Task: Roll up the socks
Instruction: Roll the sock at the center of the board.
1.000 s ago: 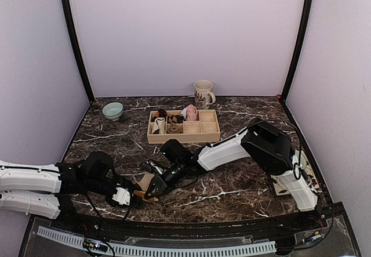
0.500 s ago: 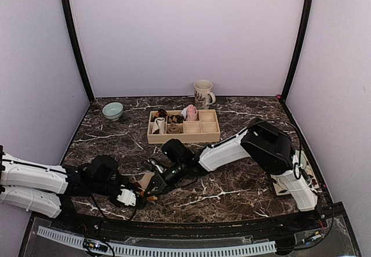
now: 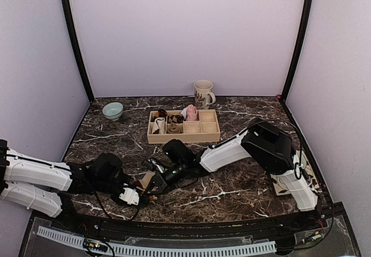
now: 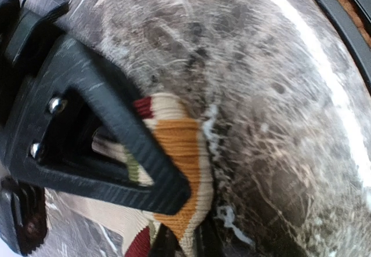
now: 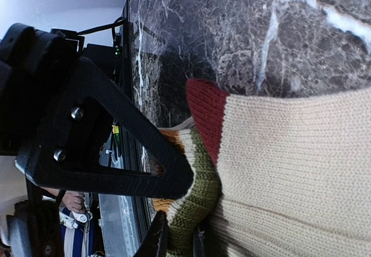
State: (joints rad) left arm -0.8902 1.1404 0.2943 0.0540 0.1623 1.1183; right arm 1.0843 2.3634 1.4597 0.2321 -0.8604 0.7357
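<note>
The cream knitted sock (image 3: 145, 182), banded in dark red, olive green and orange at its cuff, lies on the dark marble-patterned table (image 3: 232, 194) on the arms' side of the pale wooden compartment tray (image 3: 184, 138), a little to the tray's left and well apart from it. Both arms meet there, apparently so that one end can be pinned while the other is turned over into a roll. The left gripper (image 4: 177, 219) has its black fingers pressed together on the striped edge, the orange and cream bands showing just past the fingertips (image 4: 171, 188), which looks like an anchoring hold low against the tabletop. The right gripper (image 5: 174, 210) is likewise pinched on fabric, with the green and orange bands bunched between its jaws and the broad cream body (image 5: 290, 170) spreading away from it. In the top view the left arm reaches in low from the tray's left, forearm nearly flat, its gripper (image 3: 135, 195) pointing at the sock. The right arm stretches across from the tray's right, elbow raised, wrist angled down, and its gripper (image 3: 153, 179) is on the sock's right side, at the banded end away from the tray.
</note>
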